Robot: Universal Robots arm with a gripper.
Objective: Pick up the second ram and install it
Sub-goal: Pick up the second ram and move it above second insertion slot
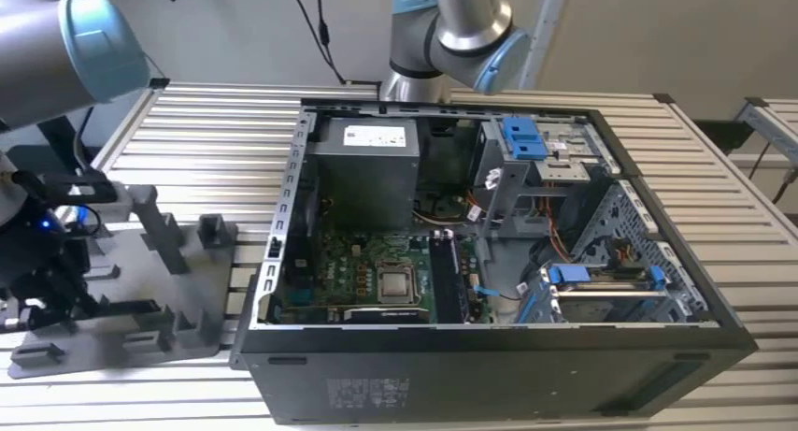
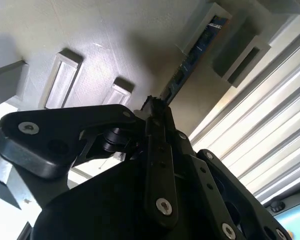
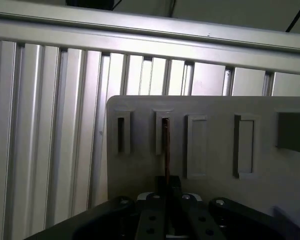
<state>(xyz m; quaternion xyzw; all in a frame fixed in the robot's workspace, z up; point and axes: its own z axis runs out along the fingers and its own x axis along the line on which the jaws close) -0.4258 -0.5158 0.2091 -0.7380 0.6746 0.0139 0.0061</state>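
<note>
The second ram (image 2: 192,55) is a thin dark stick standing on edge in a slot of the grey holder tray (image 2: 115,40). Seen edge-on in the first wrist view, the second ram (image 3: 166,145) runs from its slot down to my fingers. My gripper (image 2: 152,107) (image 3: 168,182) is shut on the stick's near end while its far end still sits in the slot. In the exterior view my gripper (image 1: 50,286) hangs over the holder tray (image 1: 149,333) at the exterior view's left, beside the open computer case (image 1: 499,235).
Inside the case lies the green motherboard (image 1: 362,263) with a silver processor (image 1: 396,283) and a long dark strip (image 1: 446,277) beside it. A grey power supply (image 1: 364,165) and blue drive brackets (image 1: 524,141) stand at the back. Everything rests on a ribbed metal table (image 1: 200,132).
</note>
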